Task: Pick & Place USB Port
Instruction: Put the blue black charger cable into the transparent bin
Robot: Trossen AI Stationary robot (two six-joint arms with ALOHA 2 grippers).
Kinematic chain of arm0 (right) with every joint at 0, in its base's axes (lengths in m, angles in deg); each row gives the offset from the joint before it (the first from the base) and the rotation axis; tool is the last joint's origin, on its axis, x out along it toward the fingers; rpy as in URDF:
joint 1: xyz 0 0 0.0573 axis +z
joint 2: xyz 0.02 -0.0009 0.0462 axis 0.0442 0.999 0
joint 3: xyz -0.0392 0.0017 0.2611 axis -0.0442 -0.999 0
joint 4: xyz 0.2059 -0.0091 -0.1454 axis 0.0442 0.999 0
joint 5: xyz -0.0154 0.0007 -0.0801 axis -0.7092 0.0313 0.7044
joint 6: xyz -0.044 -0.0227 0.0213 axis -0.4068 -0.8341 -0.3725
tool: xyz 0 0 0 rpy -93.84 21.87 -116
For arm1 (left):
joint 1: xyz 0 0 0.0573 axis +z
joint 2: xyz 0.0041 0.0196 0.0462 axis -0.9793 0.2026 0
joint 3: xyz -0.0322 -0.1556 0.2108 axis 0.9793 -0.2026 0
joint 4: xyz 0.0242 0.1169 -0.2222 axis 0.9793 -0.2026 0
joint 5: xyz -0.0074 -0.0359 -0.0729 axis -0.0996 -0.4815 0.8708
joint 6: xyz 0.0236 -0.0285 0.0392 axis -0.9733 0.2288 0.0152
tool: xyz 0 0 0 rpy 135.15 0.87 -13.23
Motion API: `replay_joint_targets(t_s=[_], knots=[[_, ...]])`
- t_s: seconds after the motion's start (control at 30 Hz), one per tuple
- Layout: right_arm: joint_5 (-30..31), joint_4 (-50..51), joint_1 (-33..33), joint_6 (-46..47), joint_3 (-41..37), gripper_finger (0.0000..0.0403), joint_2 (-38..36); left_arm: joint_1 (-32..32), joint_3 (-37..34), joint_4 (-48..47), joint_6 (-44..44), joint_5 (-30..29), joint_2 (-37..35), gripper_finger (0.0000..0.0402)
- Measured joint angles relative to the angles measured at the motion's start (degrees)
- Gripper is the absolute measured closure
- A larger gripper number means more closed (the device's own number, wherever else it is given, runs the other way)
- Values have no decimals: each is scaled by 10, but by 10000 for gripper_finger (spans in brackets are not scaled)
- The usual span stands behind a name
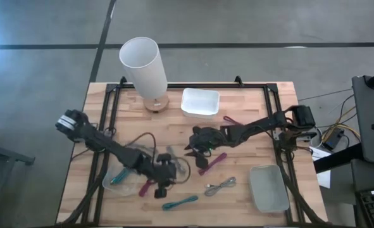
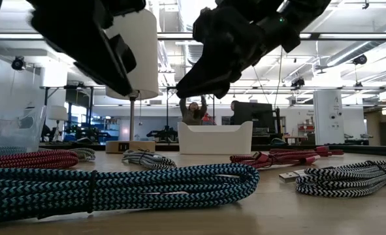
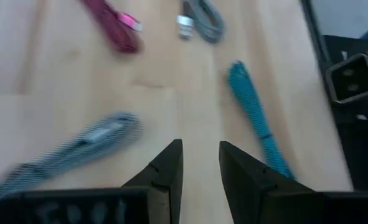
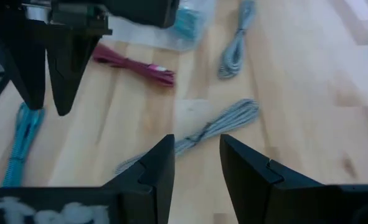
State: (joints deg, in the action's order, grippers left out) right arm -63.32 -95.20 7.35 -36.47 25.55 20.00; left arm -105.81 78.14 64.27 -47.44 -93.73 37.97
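Note:
Several bundled USB cables lie flat on the wooden table [image 1: 250, 136]: a teal one [image 1: 180, 202] [image 3: 253, 118], a grey-white one [image 1: 221, 185], a magenta one [image 1: 213, 163] [image 4: 134, 65] and a grey striped one [image 3: 78, 146] [image 4: 202, 134]. My left gripper [image 1: 164, 185] [image 3: 201, 165] hovers open above bare wood between the striped and teal cables. My right gripper [image 1: 193, 147] [image 4: 196, 163] hangs open over the striped cable near the table's middle. Neither has anything between its fingers.
A clear tray [image 1: 120, 178] holding more cables sits under the left arm. A white tray [image 1: 200, 101] and a white lamp [image 1: 145, 66] stand at the far edge, and a grey container [image 1: 269, 188] at the near right. Another magenta cable [image 1: 231, 119] lies beside the white tray.

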Motion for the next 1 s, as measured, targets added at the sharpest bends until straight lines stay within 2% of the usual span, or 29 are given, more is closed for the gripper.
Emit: replay_joint_targets(t_s=[0.3,0.57,0.7,0.87,1.0], knots=[[5,0,44,0,0,282,0,-69,50,1,63,0,62,295],[5,2,69,-2,-1,280,0,-89,64,2,95,-6,124,218],[6,2,78,0,-1,283,0,-98,65,3,87,-6,148,195],[6,2,88,13,-1,288,0,-110,65,6,75,-18,160,194],[6,1,93,42,-1,289,0,-112,62,7,61,-19,161,221]])
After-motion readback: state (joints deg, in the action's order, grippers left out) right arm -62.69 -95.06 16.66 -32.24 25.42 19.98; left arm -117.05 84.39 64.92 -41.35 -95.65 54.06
